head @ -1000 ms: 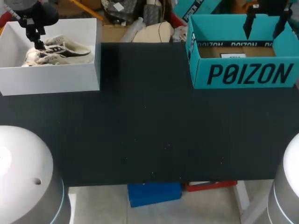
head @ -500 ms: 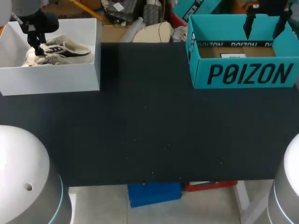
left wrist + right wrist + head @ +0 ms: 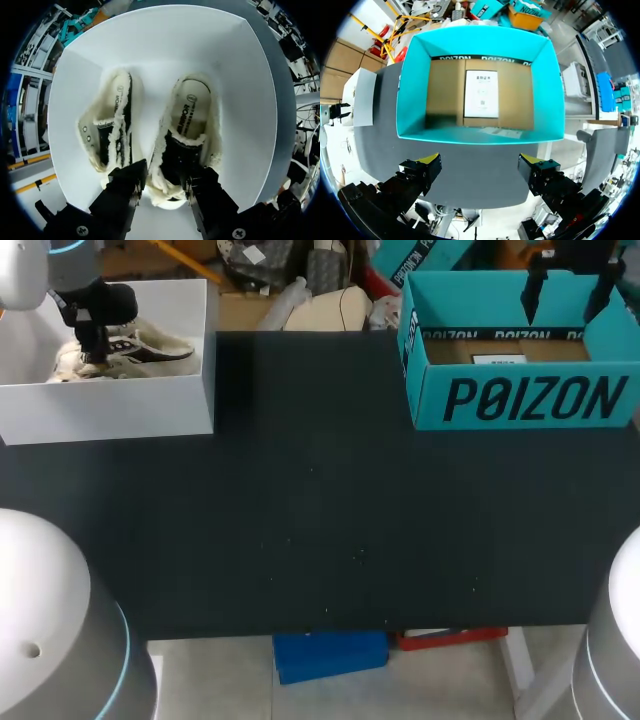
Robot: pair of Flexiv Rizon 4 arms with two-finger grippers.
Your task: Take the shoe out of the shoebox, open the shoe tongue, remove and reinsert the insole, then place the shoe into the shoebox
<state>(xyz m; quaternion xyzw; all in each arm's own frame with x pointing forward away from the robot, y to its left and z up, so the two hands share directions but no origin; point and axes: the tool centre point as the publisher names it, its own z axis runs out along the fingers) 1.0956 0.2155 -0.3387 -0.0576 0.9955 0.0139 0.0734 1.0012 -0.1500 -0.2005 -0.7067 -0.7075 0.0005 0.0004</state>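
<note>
Slippage is looming as I'm holding the left gripper (image 3: 162,182), fingers spread, astride the shoe (image 3: 192,115), and closing here could be pinching only fluffy lining.

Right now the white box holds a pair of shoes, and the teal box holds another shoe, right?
No: the teal box holds no shoe, only a white sheet, as the right wrist view shows. The rest stands.
</note>
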